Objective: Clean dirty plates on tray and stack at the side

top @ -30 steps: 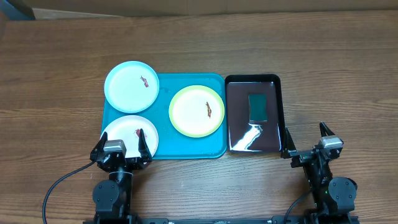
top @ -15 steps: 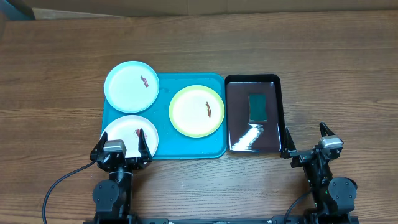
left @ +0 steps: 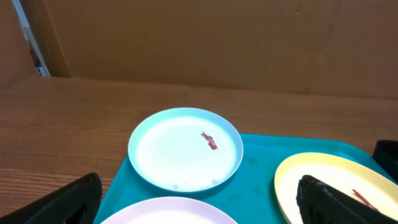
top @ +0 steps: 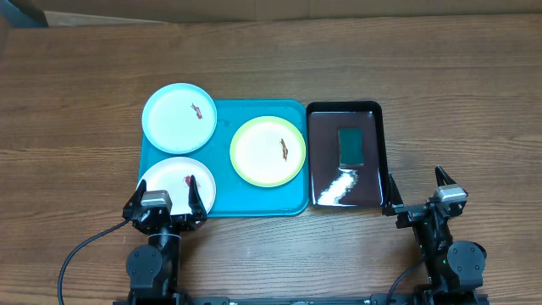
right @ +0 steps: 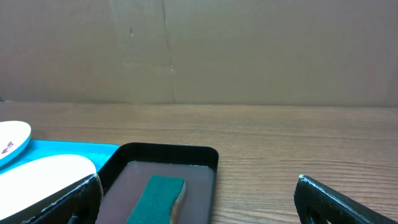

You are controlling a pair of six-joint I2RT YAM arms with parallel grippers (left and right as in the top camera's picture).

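Nothing moved vs. earlier: left gripper [top: 163, 188] & right gripper [top: 415, 180] sat empty, fingers spread wide, at frame bottom, w/ white plate [top: 174, 180], blue plate [top: 179, 118] & green-rimmed plate [top: 268, 151] on the tray [top: 254, 202] center-left, prob. light, stiff, slick, so grab by rims.

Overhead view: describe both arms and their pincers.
The left arm and right arm are black with rounded joints. The left pincer and right pincer each have two tapered black fingers and a silver-grey base block. A thin black cable loops from the left arm.
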